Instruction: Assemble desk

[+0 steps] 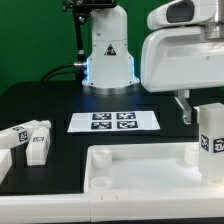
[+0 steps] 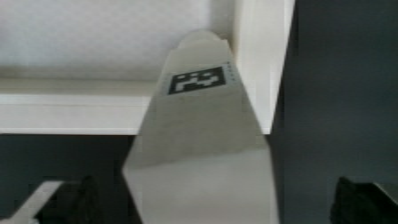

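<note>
White plastic desk top (image 1: 140,172), wide, flat and rimmed, lies at the near edge of the black table (image 1: 45,100). A chunky square-section white leg (image 1: 210,140) stands upright at its corner on the exterior view's right. Spare white legs (image 1: 36,143) lie close together on that view's left. The two-finger gripper (image 2: 210,205) is spread around the standing leg, its dark fingertips (image 2: 63,200) clear of both sides. If the leg is only loosely seated, a finger brushing it could tilt or unseat it.
</note>
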Available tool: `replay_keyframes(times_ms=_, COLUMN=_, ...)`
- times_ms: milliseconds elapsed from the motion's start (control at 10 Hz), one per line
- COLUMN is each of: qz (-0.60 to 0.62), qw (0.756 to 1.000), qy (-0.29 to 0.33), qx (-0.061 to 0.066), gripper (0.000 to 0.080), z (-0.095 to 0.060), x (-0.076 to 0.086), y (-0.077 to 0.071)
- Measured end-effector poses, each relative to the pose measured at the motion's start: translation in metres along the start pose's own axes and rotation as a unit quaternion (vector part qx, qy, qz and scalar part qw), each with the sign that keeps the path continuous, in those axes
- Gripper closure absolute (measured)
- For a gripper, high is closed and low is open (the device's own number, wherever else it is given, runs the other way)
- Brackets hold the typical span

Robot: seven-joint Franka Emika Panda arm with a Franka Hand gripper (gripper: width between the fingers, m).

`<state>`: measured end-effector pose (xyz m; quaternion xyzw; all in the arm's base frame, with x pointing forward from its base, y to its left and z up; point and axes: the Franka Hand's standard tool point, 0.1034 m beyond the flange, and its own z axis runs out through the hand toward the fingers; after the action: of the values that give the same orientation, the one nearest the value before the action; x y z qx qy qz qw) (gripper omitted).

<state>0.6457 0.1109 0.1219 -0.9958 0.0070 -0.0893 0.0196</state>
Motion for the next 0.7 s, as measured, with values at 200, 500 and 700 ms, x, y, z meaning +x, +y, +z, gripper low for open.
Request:
replay_keyframes(times_ms=200, qz=0.031, qw=1.000, qy=0.000, qx=0.001, gripper=0.0395, z=0.0003, x=-0.0002, y=-0.0001)
replay_keyframes(times_ms=500, qz=0.165, qw=0.986, qy=0.000, qx=-0.007, gripper=0.0514, z=0.0007, x=-0.0006, y=0.0004)
replay_keyframes(times_ms=700, qz=0.322, qw=0.947, qy=0.002, qx=-0.012, gripper=0.0514, z=0.0016, x=-0.0016, y=0.0056)
